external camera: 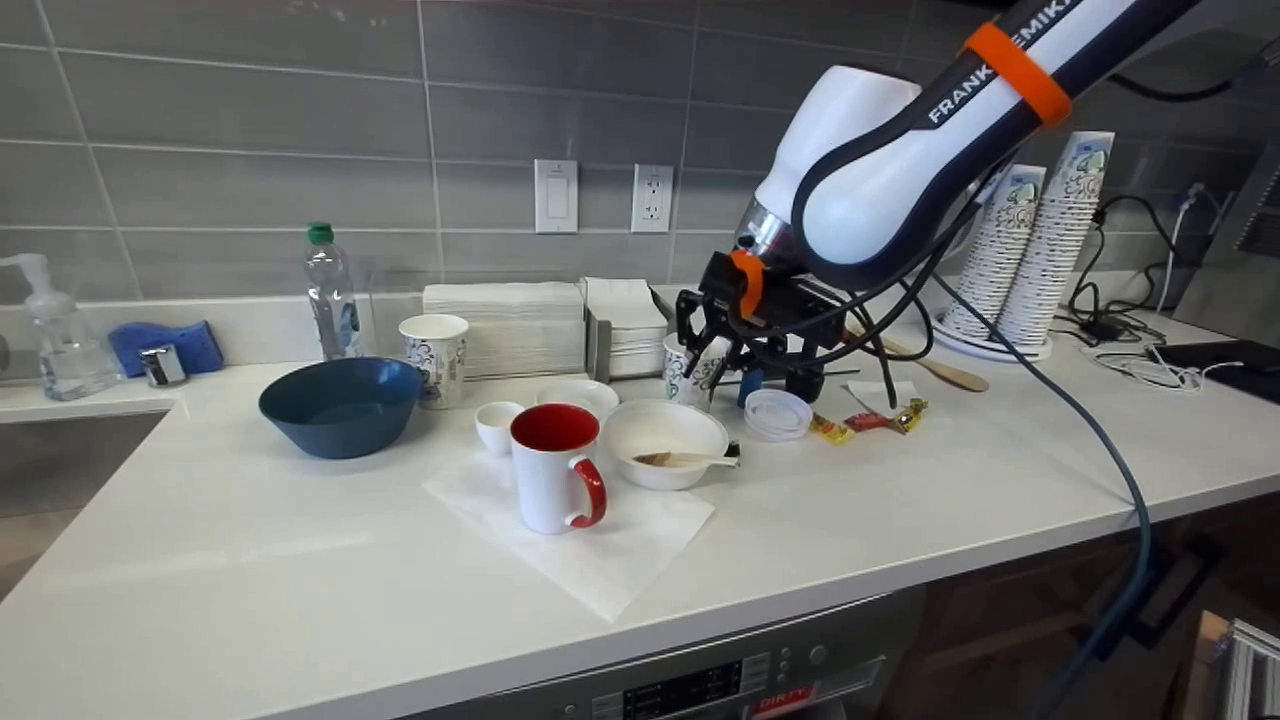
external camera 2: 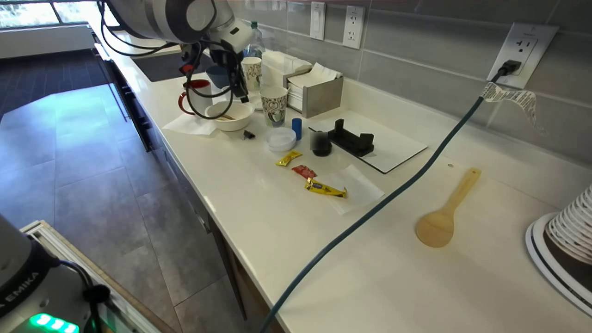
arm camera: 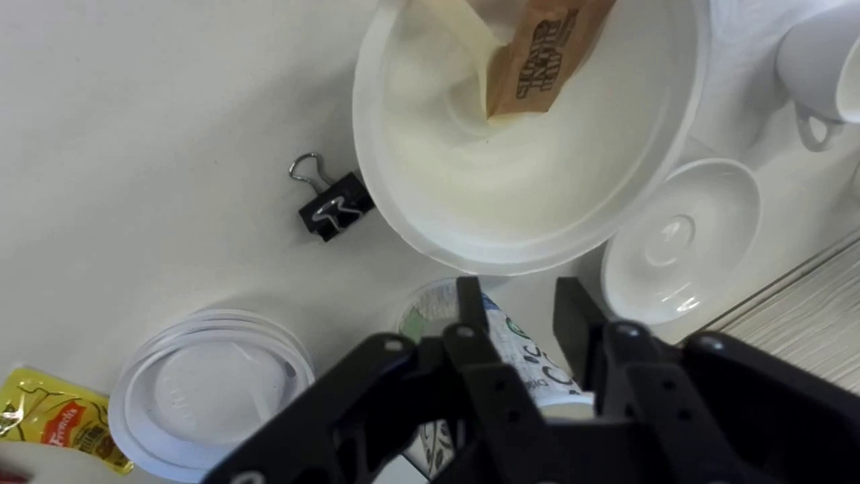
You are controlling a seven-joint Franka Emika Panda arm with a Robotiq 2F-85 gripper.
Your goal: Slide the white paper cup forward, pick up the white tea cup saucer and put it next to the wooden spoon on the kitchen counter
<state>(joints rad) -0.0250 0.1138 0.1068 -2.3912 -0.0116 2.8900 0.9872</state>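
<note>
Gripper (arm camera: 519, 286) hovering by white paper cup (external camera 2: 274, 106), jaws standing partly apart, no grip showing. Sliding: cannot tell if done. White saucer (arm camera: 678, 249) lying on bench (external camera 2: 342, 259) beside bowl (arm camera: 564, 181), well apart from wooden spoon (external camera 2: 437, 226); pickup, placement remaining.

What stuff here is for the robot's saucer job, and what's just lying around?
For the job:
patterned white paper cup by the jaws
white saucer
wooden spoon
kitchen counter

Just lying around:
red-and-white mug
small white teacup
white bowl
black binder clip
red packet
blue bowl
</note>
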